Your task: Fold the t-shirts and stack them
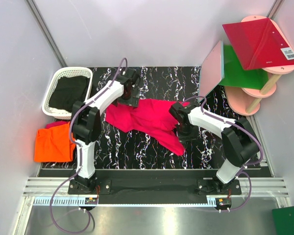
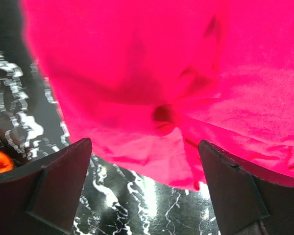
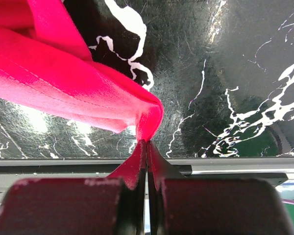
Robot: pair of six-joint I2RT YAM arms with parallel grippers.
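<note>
From above, the pink t-shirt (image 1: 148, 118) lies crumpled on the dark marbled table (image 1: 137, 154), about in the middle between the two arms. Its long axis runs on a diagonal, from the far left corner down to a narrow tail at the near right. The left gripper (image 1: 131, 98) stands over the far left end of it, and the right gripper (image 1: 183, 131) is at the right side, close to the tail. The orange t-shirt (image 1: 54, 144) sits folded at the left edge, well apart from both grippers. Beyond it there is a white basket (image 1: 63, 73) with dark cloth inside.

In the left wrist view, the left gripper (image 2: 144, 147) has its fingers (image 2: 59, 186) spread very wide, and I see nothing pinched between them. The pink t-shirt (image 2: 186, 73) fills the space just ahead of them, bunched into a small knot of folds, with bare table (image 2: 137, 196) under the jaws.

In the right wrist view, the right gripper (image 3: 147, 152) is fully closed, and a thin fold of the pink t-shirt (image 3: 63, 83) is caught between its fingers. The cloth runs away from the grip to the upper left, lifted a little off the table (image 3: 225, 73).

I think the shirt is not yet spread flat, so the folding is only at its beginning. The right arm has one end, and the free end lies directly before the left gripper. So the left arm is the nearer one to take it, and then the two arms can pull along the diagonal.
</note>
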